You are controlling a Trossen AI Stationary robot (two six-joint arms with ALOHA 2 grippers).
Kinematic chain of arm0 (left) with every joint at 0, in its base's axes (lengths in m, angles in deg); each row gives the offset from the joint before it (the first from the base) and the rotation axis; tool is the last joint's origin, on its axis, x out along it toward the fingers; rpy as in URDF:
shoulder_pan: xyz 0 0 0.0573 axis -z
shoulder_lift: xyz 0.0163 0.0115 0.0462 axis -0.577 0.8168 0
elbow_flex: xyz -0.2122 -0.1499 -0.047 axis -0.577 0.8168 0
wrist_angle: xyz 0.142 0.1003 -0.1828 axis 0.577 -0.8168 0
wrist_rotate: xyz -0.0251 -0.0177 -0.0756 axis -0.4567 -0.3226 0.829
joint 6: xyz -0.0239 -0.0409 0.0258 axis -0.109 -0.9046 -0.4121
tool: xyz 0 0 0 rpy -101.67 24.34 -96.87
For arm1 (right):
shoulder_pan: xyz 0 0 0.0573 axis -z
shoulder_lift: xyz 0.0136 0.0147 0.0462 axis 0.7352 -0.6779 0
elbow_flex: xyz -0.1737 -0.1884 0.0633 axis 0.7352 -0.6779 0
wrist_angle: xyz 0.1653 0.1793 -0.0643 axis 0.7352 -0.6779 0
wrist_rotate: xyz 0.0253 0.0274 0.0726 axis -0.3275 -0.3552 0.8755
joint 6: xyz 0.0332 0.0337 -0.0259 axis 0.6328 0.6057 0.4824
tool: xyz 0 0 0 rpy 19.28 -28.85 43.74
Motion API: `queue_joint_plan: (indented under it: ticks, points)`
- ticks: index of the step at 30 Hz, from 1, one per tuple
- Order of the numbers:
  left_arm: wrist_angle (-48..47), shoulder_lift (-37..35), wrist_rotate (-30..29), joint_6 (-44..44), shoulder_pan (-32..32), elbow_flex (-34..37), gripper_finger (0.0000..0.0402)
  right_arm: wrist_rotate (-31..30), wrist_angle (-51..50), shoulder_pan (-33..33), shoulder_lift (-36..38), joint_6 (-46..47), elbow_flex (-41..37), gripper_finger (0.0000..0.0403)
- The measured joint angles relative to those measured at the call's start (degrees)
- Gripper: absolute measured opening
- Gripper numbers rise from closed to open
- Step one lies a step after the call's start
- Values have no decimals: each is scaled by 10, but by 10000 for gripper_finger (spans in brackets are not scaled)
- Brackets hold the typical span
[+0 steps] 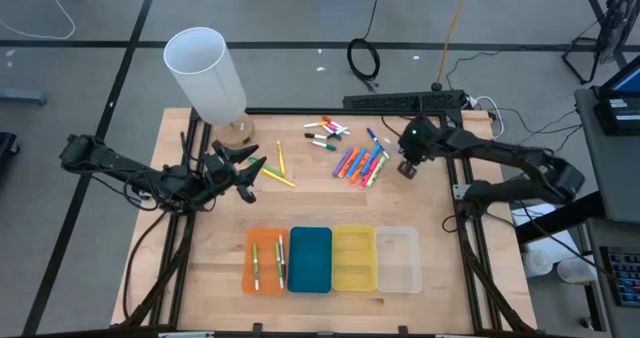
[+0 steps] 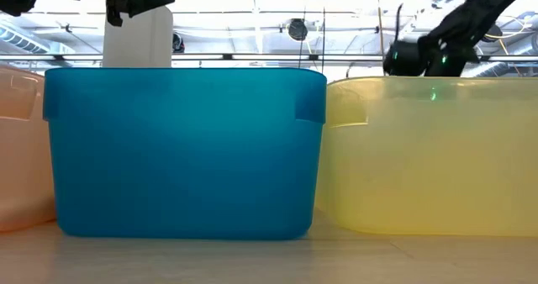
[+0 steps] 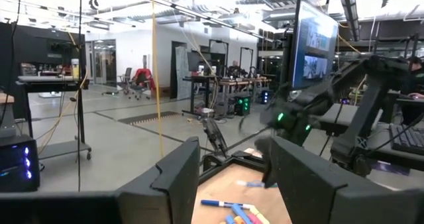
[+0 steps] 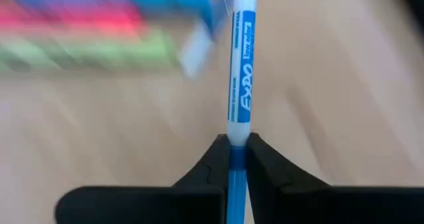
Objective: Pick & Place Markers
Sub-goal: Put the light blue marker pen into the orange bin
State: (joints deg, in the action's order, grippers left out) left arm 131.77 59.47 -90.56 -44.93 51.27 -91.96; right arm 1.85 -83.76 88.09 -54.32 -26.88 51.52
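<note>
Blue tray [image 2: 176, 149] nearest | we note right gripper [image 4: 237, 159] clamped on white-and-blue marker [image 4: 240, 71] — left gripper [image 1: 243, 174] open, raised.

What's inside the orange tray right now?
The orange tray holds two green markers lying lengthwise, seen from above. The low view shows only its wall, so nothing beneath them can be checked.

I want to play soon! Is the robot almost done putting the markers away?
Not yet. Two markers lie in the orange tray. The right gripper is pinching a blue marker between its fingers. A pile of markers waits on the table; the other trays look empty.
</note>
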Motion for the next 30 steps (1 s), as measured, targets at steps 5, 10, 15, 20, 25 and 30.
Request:
queue_joint_plan:
  ticks: [5, 10, 15, 20, 25, 30]
  points:
    - [-7, 0, 14, 0, 0, 0, 189, 72, 56, -42, 76, 42, -1, 15]
    - [-12, 17, 124, -11, -19, 0, 189, 105, 158, -124, 104, 83, 0, 15]
    - [16, 75, 203, -36, -63, 0, 189, 105, 300, -235, 81, 89, 0, 15]
    - [23, 157, 286, -48, -107, -31, 189, 103, 469, -333, 21, 61, 0, 15]
    - [22, 246, 362, -48, -123, -93, 189, 93, 609, -391, -48, 20, 1, 15]
    - [21, 322, 382, -50, -123, -153, 189, 55, 671, -417, -100, -6, 1, 15]
